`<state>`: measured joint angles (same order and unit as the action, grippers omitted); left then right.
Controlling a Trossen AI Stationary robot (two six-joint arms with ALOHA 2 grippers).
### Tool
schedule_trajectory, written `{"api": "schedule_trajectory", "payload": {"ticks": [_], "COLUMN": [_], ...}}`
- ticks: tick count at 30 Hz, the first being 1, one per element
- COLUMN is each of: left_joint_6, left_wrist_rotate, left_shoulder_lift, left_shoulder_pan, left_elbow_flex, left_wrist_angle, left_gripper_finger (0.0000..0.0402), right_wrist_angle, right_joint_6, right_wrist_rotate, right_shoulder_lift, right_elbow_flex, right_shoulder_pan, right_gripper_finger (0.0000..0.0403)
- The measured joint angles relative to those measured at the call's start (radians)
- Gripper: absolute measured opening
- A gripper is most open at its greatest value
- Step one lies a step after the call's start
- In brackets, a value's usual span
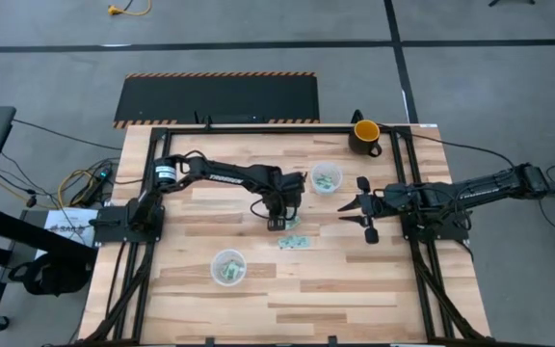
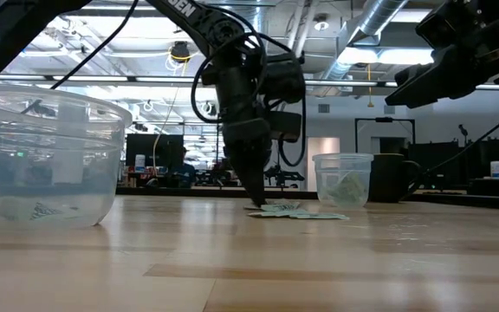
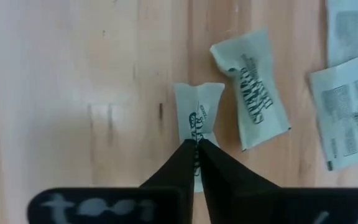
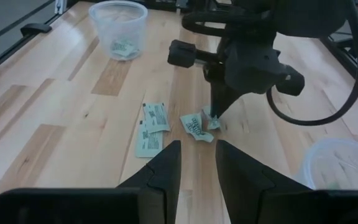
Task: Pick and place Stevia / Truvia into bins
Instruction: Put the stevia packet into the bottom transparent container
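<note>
1. Your left gripper [image 3: 196, 146] is down at the table [image 1: 355, 280], its jaws pinched shut on one sachet [image 3: 199, 118]; the left and right wrist views show this pinch.
2. More sachets [image 4: 152, 127] lie beside the pinched sachet; they bear dark print.
3. The high view shows both bins: one cup [image 1: 326, 178] beyond that sachet, the other cup [image 1: 227, 267] nearer the table's front edge.
4. Your right gripper [image 4: 197, 158] hovers near the mug [image 1: 365, 136], jaws open.
</note>
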<state>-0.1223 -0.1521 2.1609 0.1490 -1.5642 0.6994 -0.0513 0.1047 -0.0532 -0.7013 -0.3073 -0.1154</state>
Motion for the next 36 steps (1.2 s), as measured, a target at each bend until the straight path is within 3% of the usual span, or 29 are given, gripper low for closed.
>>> {"api": "schedule_trajectory", "payload": {"ticks": [8, 15, 21, 25, 31, 36], "left_joint_6": [0.03, 0.096, 0.165, 0.218, 0.321, 0.356], "left_wrist_rotate": [0.104, 0.125, 0.163, 0.176, 0.288, 0.234], "left_shoulder_lift": [-0.048, -0.271, -0.507, -0.671, -0.865, -0.945], "left_shoulder_pan": [-0.026, -0.069, -0.179, -0.255, -0.346, -0.387], "left_elbow_flex": [-0.022, -0.024, 0.031, 0.127, 0.365, 0.546], "left_wrist_angle": [0.028, 0.114, 0.234, 0.233, 0.153, 0.056], "left_gripper_finger": [0.0002, 0.0001, 0.0001, 0.0001, 0.0, 0.0], "right_wrist_angle": [-0.001, -0.001, 0.0, 0.006, 0.031, 0.041], "right_joint_6": [0.0, 0.0, 0.0, 0.0, 0.0, 0.0], "right_wrist_rotate": [0.0, 0.0, 0.0, 0.0, 0.0, 0.0], "right_shoulder_lift": [0.0, 0.0, 0.0, 0.0, 0.0, 0.0], "right_elbow_flex": [0.0, 0.0, 0.0, 0.0, 0.0, 0.0], "right_shoulder_pan": [0.0, 0.0, 0.0, 0.0, 0.0, 0.0], "right_gripper_finger": [0.0093, 0.0093, 0.0093, 0.0093, 0.0093, 0.0093]}}
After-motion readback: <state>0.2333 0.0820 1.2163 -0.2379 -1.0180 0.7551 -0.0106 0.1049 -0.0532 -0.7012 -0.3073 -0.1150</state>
